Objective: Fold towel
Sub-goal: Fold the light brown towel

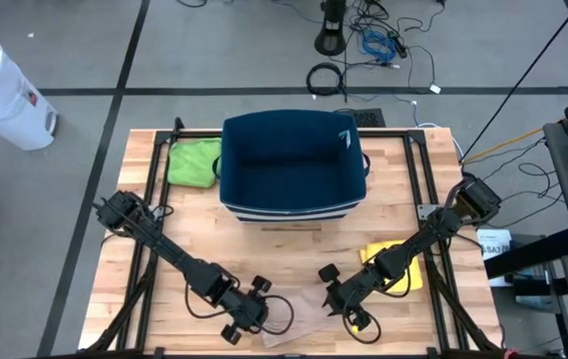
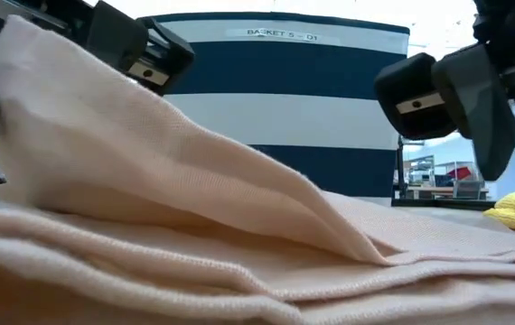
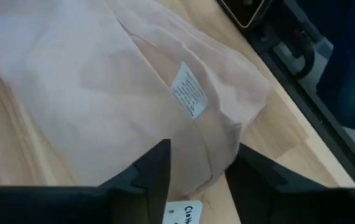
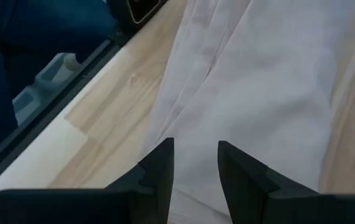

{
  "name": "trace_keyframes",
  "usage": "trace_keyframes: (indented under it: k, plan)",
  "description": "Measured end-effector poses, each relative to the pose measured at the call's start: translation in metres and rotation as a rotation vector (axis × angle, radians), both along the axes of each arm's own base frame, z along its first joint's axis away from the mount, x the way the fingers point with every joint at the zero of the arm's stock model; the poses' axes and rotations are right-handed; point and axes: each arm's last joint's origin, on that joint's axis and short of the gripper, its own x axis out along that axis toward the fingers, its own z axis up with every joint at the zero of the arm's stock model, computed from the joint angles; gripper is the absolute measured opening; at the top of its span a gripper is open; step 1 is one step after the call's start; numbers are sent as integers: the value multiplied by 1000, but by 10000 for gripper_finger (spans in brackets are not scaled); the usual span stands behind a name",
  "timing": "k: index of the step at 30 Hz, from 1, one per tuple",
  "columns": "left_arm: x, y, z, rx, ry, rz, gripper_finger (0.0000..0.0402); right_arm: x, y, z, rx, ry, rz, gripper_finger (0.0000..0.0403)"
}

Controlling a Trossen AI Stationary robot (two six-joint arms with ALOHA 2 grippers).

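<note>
The left claw (image 1: pixel 247 317) sits low at the table's near edge, its fingers (image 3: pixel 156 171) apart with a ridge of the towel (image 1: pixel 304 321) running between them; in its wrist view a white care label (image 3: pixel 189 91) lies just ahead of the tips. In the low view the cloth rises toward this claw in a slack peak, so it seems partly lifted, though no firm pinch shows.

The right claw (image 1: pixel 344 307) hovers just beside the towel's other end, fingers (image 4: pixel 160 167) parted with cloth lying under and between them. Behind both claws stands the basket (image 1: pixel 294 165); a yellow cloth (image 1: pixel 396 261) lies beside the right arm.

The risk, as I judge it: closing on one layer only, so the fold drags crooked or slides off the table edge.
</note>
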Motion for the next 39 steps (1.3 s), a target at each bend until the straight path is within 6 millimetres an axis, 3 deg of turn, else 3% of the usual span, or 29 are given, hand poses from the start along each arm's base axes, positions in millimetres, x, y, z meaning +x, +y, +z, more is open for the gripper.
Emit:
trace_keyframes:
  k: [9,14,20,39]
  plan:
    - [-11,-12,-1,-67,84,-9,158,1,1,-17,-27,50,7,112]
    - [-27,-6,-11,115,179,50,158,2,2,-28,-45,77,6,112]
    - [-28,-7,-10,291,38,110,159,2,2,-28,-43,77,5,112]
    - [-39,-28,-14,442,-123,44,158,2,2,-27,-32,80,-7,112]
